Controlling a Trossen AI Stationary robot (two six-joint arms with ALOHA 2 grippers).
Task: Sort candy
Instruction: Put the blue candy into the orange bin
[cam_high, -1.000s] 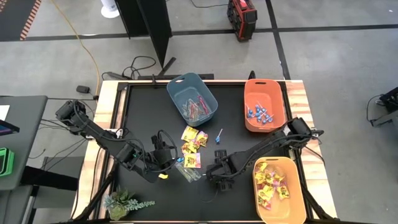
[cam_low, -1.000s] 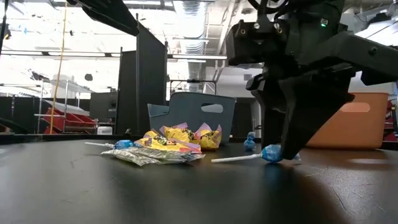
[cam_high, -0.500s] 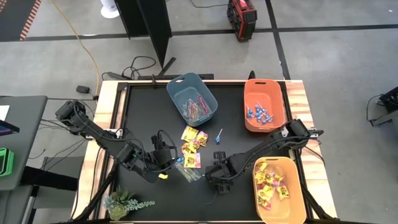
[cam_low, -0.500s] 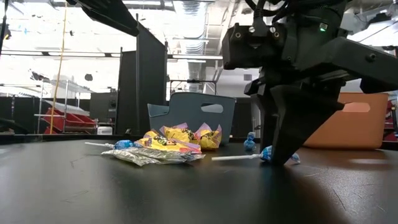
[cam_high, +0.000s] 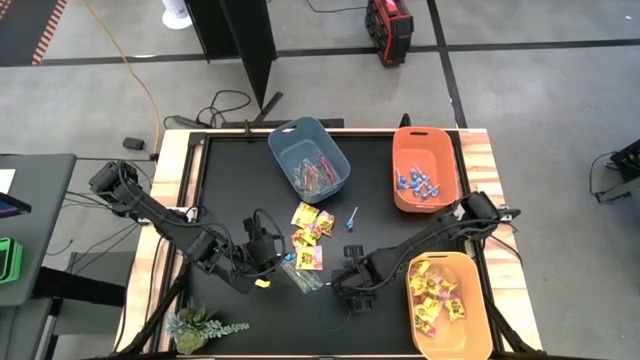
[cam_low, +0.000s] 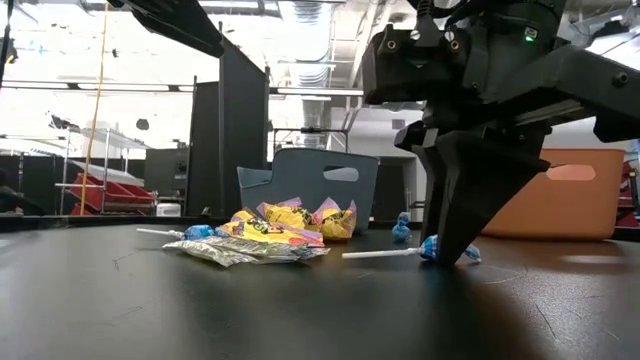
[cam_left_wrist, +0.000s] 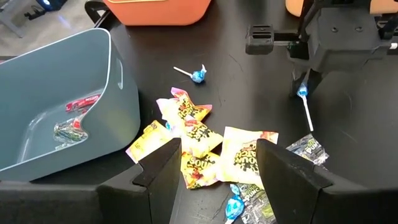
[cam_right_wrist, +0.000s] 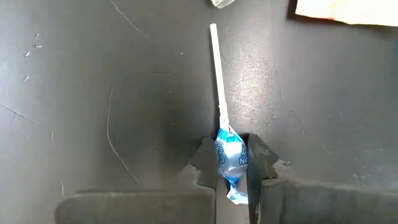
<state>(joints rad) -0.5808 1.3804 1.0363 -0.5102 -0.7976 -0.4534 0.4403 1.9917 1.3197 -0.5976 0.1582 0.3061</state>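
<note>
A blue-wrapped lollipop (cam_right_wrist: 229, 155) lies on the black table, its white stick (cam_right_wrist: 216, 68) pointing away from my right gripper (cam_right_wrist: 231, 149), which is shut on its head near the table's middle front (cam_high: 347, 290). A pile of candy lies left of it: yellow packets (cam_high: 310, 236), clear-wrapped sticks (cam_high: 308, 278) and a second lollipop (cam_high: 352, 218). My left gripper (cam_left_wrist: 219, 174) hovers open just left of the pile (cam_high: 272, 254), touching nothing. My right gripper pinches the lollipop's blue wrapped head (cam_right_wrist: 227, 163) between its two fingers. The fingers come from above, pointing down (cam_low: 452, 255). The lollipop lies flat on the table, its stick (cam_low: 380, 254) sticking out sideways from the fingers.
A blue-grey bin (cam_high: 310, 158) with pinkish sticks stands at the far middle. An orange bin (cam_high: 425, 170) with lollipops is at the far right, and a lighter orange bin (cam_high: 450, 305) with yellow packets at the near right. A small plant (cam_high: 200, 325) sits at the near left corner.
My right gripper has shut its fingers on the lollipop's head while staying down at the table. The lollipop has stayed flat on the table.
</note>
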